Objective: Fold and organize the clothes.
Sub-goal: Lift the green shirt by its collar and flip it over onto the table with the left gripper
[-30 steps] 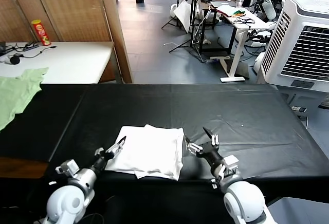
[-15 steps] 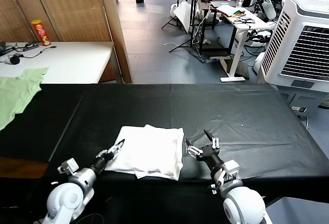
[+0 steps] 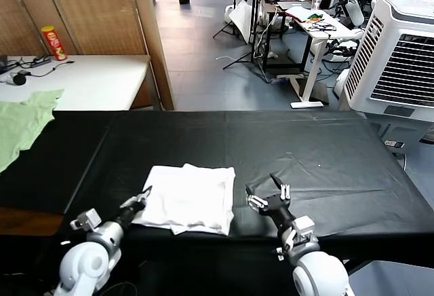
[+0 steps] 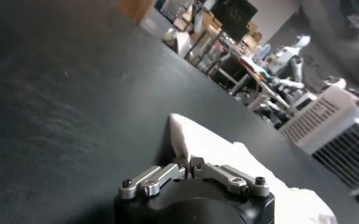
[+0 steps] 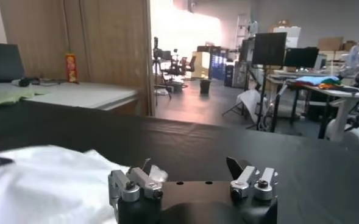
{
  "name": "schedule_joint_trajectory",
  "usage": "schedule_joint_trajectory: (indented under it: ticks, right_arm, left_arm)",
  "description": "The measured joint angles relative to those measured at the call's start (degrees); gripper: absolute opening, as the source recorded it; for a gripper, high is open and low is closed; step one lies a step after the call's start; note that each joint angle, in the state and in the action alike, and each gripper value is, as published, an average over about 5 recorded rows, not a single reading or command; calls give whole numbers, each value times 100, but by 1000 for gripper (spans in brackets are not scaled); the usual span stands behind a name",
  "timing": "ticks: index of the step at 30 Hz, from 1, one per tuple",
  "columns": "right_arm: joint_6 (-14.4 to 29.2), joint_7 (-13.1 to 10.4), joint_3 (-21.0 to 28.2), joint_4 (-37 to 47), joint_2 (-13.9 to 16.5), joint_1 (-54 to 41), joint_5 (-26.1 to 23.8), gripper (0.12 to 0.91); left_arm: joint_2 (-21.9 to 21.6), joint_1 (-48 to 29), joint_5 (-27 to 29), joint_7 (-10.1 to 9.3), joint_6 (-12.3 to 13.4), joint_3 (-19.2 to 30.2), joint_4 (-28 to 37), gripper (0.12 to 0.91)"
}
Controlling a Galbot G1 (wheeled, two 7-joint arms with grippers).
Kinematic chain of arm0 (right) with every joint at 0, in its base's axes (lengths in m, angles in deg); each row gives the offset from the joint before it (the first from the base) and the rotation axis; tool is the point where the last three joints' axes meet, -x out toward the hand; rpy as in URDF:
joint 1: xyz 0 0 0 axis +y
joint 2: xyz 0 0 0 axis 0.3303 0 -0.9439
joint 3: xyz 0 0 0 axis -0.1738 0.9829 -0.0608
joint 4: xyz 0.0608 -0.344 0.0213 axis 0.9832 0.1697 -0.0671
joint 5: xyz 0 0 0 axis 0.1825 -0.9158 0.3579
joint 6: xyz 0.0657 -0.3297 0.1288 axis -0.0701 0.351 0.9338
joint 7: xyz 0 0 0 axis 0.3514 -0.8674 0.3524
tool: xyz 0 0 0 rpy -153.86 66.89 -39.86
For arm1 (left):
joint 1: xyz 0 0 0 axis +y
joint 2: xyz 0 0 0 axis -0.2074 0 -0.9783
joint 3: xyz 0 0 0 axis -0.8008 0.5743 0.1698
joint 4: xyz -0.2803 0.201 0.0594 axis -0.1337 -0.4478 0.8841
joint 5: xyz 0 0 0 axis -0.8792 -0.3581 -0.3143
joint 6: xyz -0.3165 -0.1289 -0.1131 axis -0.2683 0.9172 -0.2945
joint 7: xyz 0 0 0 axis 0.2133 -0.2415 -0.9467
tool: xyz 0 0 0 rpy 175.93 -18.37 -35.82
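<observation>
The folded T-shirt [image 3: 186,199] lay on the bench [image 3: 305,146] near its front edge, left of centre; the left pincer [image 3: 144,195] sat at the shirt's front-left corner, fingers closed together on its edge, while the right pincer [image 3: 266,193] hovered above the bench just beside the shirt's right side, fingers spread apart; a second garment [image 3: 20,123] lay across the bench's far-left end; behind it stood a side table [image 3: 102,82] carrying a can [image 3: 54,43] and cables; a cooling unit [image 3: 400,58] stood behind the bench's right end.
</observation>
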Motion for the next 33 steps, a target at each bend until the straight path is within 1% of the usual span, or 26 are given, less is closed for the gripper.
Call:
schedule_joint_trajectory:
  ticks: [3,6,9,12,17,21,23,26,28,30,33]
  right_arm:
    - [-12,-16,-21,31,-1,2,-53,798]
    - [-21,-23,-20,56,0,-12,-72,798]
    - [-24,-28,-1,70,8,-30,-76,798]
    - [-25,-32,19,85,24,-53,-74,798]
    - [-26,-38,38,113,31,-108,-63,798]
    - [-25,-41,46,131,33,-133,-49,798]
    - [-22,-41,50,145,35,-123,-47,798]
    - [-14,-40,53,159,34,-80,-55,798]
    - [-8,-39,54,153,28,-37,-77,798]
    - [-3,-34,55,133,14,21,-108,798]
    - [2,-16,54,81,-13,125,-136,798]
  left_arm:
    - [-53,82,692,-76,81,-103,-189,149]
    - [-154,162,1339,-110,138,-226,-359,149]
    - [-298,245,1820,-115,170,-361,-502,149]
    - [-514,312,2126,-113,184,-556,-658,149]
    - [-1068,395,2363,-126,163,-992,-935,149]
    - [-1547,445,2606,-225,87,-1339,-1199,149]
    - [-1675,461,2769,-301,32,-1404,-1372,149]
    - [-1672,479,2972,-413,-42,-1271,-1670,149]
    - [-1556,468,3080,-468,-59,-1010,-1817,149]
    - [-1369,421,3213,-494,-20,-608,-1860,149]
    - [-1030,275,3438,-507,126,164,-1706,149]
